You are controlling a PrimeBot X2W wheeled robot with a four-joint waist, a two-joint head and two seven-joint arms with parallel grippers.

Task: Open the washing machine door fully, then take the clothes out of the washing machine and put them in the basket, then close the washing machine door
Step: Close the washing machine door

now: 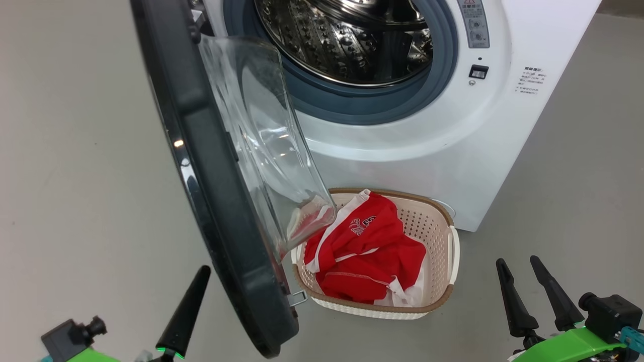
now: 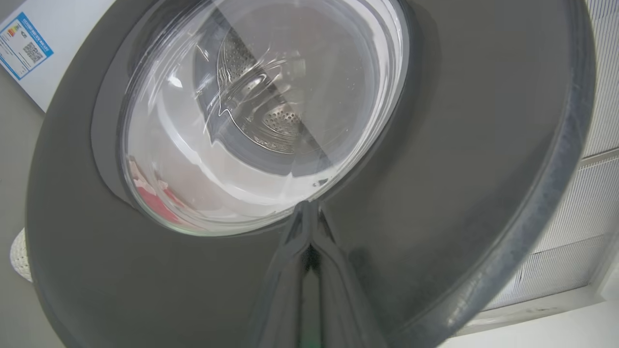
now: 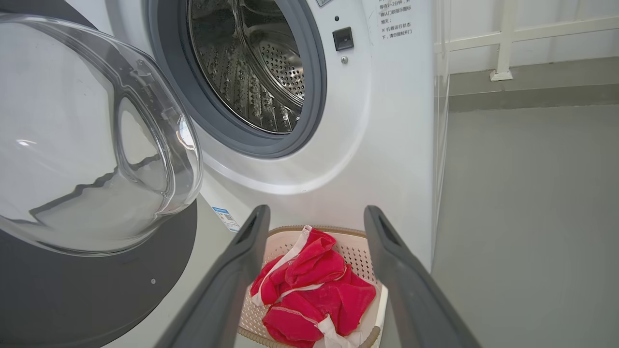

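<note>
The washing machine (image 1: 453,151) stands ahead with its steel drum (image 1: 352,40) showing no fabric. Its door (image 1: 211,166), black-rimmed with a clear glass bowl (image 1: 261,141), swings out toward me. Red clothes (image 1: 367,251) with white trim lie in the cream basket (image 1: 443,296) on the floor before the machine. My left gripper (image 1: 201,274) is shut, its fingers together, just left of the door's outer face; the left wrist view has its tips (image 2: 309,212) close to the door (image 2: 459,145), contact unclear. Low at the right, my right gripper (image 1: 520,261) is open and empty, pointing at the basket (image 3: 372,314).
Grey floor (image 1: 75,176) spreads to the left and right of the machine. A white grille or railing (image 3: 503,38) stands beyond the machine's right side. A blue label (image 2: 24,46) sits on the machine's front corner.
</note>
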